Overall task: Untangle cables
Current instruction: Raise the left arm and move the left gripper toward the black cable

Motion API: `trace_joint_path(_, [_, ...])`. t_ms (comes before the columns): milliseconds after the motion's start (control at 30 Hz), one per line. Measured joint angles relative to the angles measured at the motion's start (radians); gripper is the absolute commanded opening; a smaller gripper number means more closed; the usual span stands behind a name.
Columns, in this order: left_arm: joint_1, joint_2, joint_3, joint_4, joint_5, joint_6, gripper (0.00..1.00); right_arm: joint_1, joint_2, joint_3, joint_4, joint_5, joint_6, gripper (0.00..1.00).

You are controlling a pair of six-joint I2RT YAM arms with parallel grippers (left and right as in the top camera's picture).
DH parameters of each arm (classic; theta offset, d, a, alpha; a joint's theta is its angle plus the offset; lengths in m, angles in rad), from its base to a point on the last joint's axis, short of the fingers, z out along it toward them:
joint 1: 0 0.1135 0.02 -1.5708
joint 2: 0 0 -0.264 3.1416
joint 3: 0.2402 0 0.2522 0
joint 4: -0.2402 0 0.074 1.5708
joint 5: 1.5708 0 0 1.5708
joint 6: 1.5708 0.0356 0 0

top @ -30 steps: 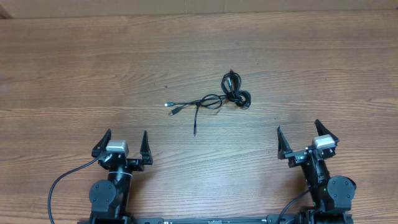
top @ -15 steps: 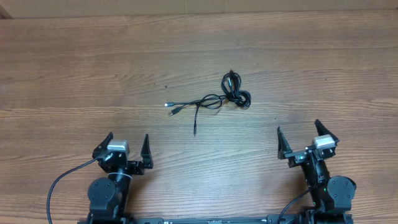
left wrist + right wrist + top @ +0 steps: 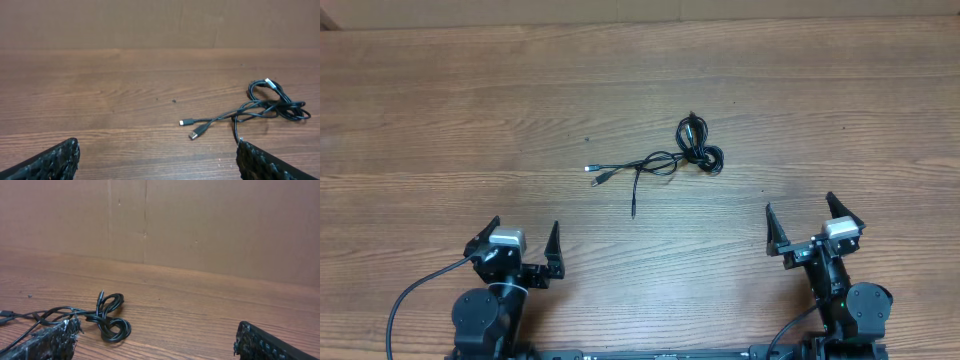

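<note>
A brown wooden table fills the whole view from above, with long lines of grain going from side to side. At the far edge of the table a plain brown wall stands up behind it.

On the left, the left gripper sits at the near edge. Its fingers are spread wide and hold nothing. The wood in front of it is bare all the way to the wall.

In the middle of the table, a bit to the right, lie the cables. They are thin and black. Their loose plug ends point left, and a knot of loops bunches up on the right end. They are well apart from both grippers.

On the right, the right gripper also sits at the near edge. Its fingers are spread wide too, and they hold nothing. There is open wood all around the cables.

Both arms are cut off at the bottom of the view from above. In the wrist views only the dark fingertips show, at the bottom corners. It is hard to tell how many cords are in the knot, or which one goes over which.
</note>
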Motion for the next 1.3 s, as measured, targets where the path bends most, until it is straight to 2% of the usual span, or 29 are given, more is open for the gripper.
trace_joint_path(333, [0.000, 0.190, 0.100, -0.035, 0.010, 0.000, 1.00, 0.000, 0.000, 0.000, 0.000, 0.000, 0.000, 1.00])
trace_joint_path(800, [-0.005, 0.621, 0.289, -0.101, 0.011, 0.024, 1.00, 0.000, 0.000, 0.000, 0.000, 0.000, 0.000, 1.00])
trace_joint_path(1033, [-0.053, 0.844, 0.375, -0.117, 0.011, 0.042, 1.00, 0.000, 0.000, 0.000, 0.000, 0.000, 0.000, 1.00])
trace_joint_path(1300, [-0.075, 1.012, 0.444, -0.136, 0.011, 0.053, 1.00, 0.000, 0.000, 0.000, 0.000, 0.000, 0.000, 1.00])
